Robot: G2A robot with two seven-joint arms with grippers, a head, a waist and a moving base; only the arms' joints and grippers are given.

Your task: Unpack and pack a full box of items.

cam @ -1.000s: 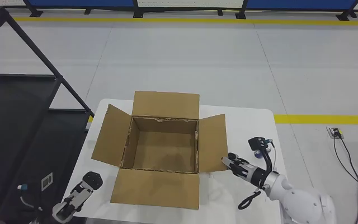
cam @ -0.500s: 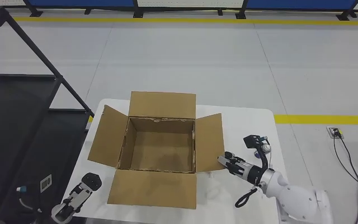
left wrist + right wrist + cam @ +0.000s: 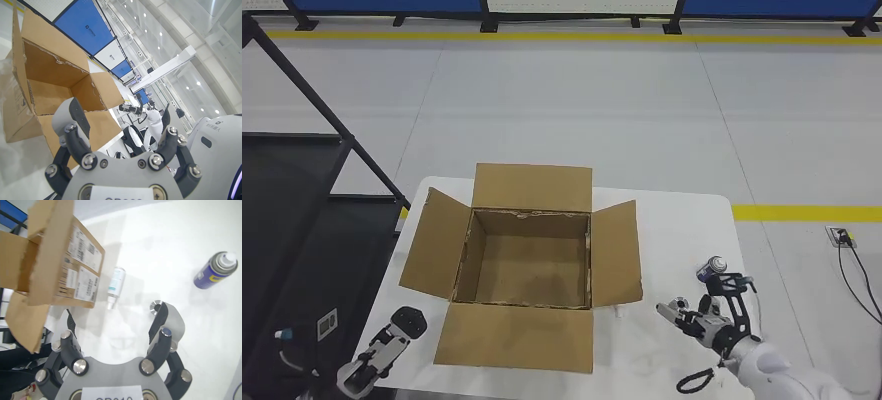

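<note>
Standing open, the brown cardboard box shows ragged, torn flaps.

Plenty of print, nothing legible.
White shipping labels with barcodes cover a side of the box, their fine print blurred; the bottle carries teal lines too small to read, the can a yellow mark partly turned away, a blue panel a small dark logo.

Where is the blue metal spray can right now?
In the top view, the blue metal spray can stands on the white table, right of the open cardboard box.
</note>
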